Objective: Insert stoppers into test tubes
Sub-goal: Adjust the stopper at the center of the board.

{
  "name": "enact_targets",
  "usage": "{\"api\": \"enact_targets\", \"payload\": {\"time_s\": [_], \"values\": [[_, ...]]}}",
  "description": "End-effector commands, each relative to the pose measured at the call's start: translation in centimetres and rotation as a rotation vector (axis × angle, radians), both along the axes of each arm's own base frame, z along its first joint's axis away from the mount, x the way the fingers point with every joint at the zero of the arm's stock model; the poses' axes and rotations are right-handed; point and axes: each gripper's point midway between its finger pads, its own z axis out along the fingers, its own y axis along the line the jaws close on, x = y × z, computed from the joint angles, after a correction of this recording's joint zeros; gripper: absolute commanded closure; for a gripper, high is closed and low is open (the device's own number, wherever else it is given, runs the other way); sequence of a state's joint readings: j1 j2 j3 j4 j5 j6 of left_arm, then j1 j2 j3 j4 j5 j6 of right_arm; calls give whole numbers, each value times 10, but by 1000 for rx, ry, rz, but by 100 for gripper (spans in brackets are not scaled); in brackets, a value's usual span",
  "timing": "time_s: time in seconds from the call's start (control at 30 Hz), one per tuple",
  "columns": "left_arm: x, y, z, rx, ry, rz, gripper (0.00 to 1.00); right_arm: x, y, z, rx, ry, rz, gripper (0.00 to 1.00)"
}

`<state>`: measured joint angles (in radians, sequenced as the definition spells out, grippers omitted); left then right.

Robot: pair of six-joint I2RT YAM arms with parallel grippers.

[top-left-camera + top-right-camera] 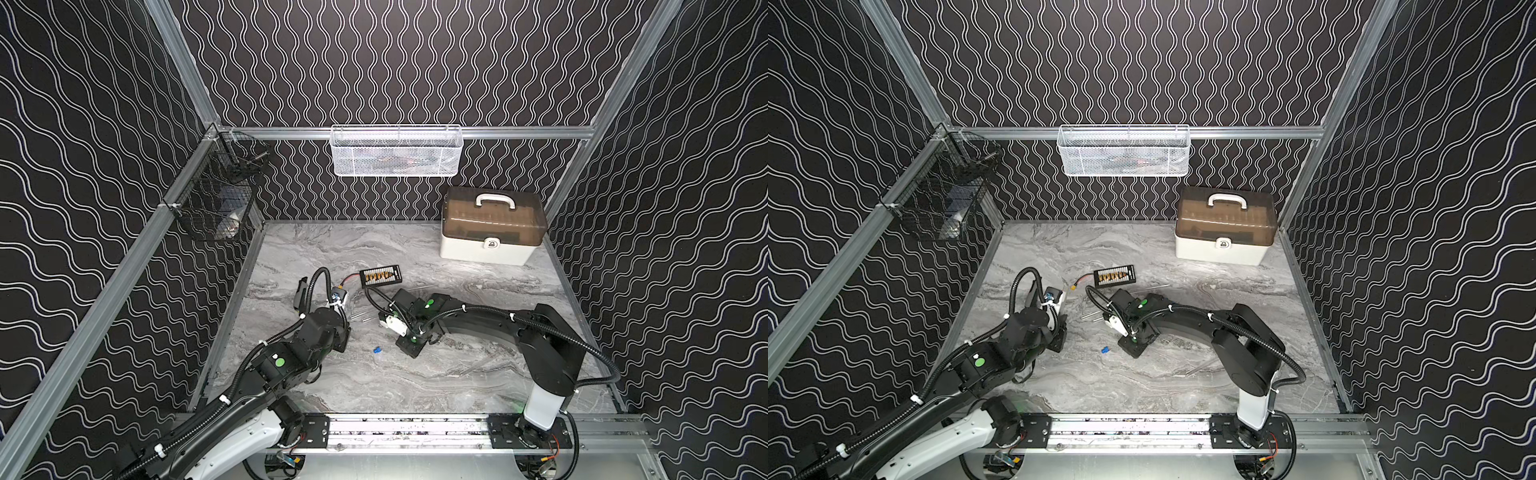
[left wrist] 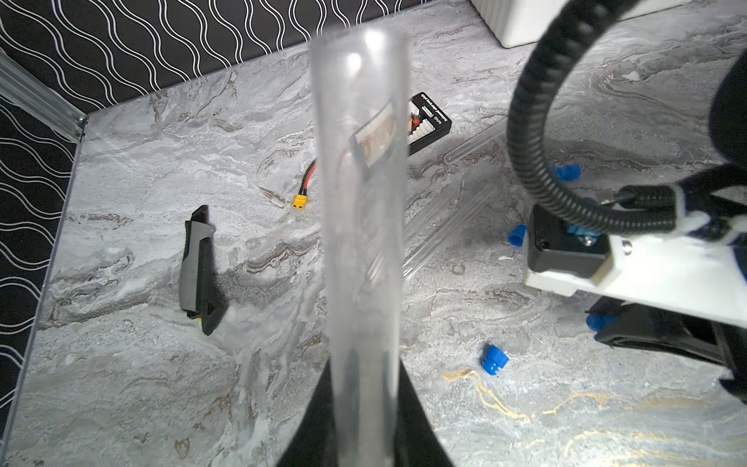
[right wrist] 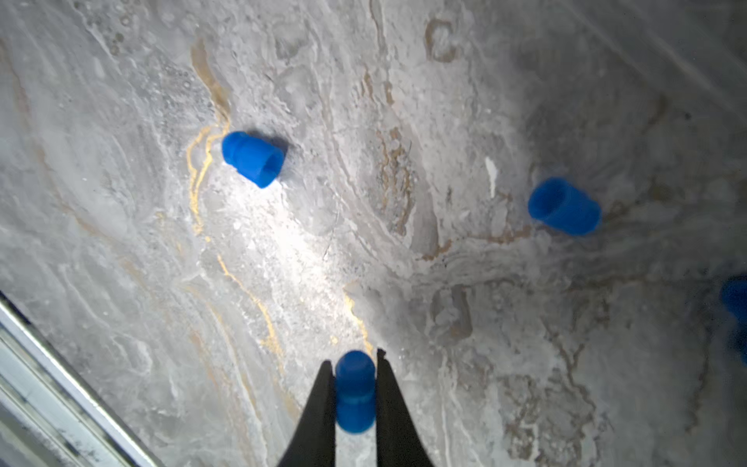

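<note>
In the left wrist view my left gripper (image 2: 365, 372) is shut on a clear test tube (image 2: 359, 202), which stands up out of the black fingers and is empty. My right gripper (image 3: 354, 364) is shut on a blue stopper (image 3: 355, 396), held low over the marble table. More stoppers lie loose around it (image 3: 252, 158) (image 3: 564, 206), and another shows at the frame edge (image 3: 735, 299). Both top views show one loose stopper (image 1: 377, 350) (image 1: 1105, 350) between the two arms. Several test tubes (image 2: 444, 226) lie flat on the table beside the right arm.
A black board with gold connectors (image 1: 380, 275) and its yellow connector on red wire (image 2: 299, 201) lie behind the arms. A black and grey knife handle (image 2: 198, 267) lies at the left. A white box with a brown lid (image 1: 492, 226) stands at the back right.
</note>
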<state>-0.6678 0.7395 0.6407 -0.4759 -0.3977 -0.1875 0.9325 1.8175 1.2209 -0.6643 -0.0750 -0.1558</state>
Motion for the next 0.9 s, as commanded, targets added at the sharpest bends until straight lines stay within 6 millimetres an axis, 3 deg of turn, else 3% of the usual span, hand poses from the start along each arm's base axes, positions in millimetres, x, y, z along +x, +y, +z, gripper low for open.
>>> {"api": "enact_targets", "payload": {"time_s": [0.0, 0.37, 0.6, 0.87], "values": [[0, 5, 2, -5, -11, 32, 100, 2, 12, -4, 53, -25, 174, 84], [1, 3, 0, 2, -7, 21, 100, 7, 3, -30, -18, 38, 206, 77], [1, 3, -2, 1, -3, 22, 100, 8, 0, -33, -33, 31, 206, 66], [1, 3, -2, 1, -3, 22, 100, 7, -5, -29, -41, 22, 217, 64]]}}
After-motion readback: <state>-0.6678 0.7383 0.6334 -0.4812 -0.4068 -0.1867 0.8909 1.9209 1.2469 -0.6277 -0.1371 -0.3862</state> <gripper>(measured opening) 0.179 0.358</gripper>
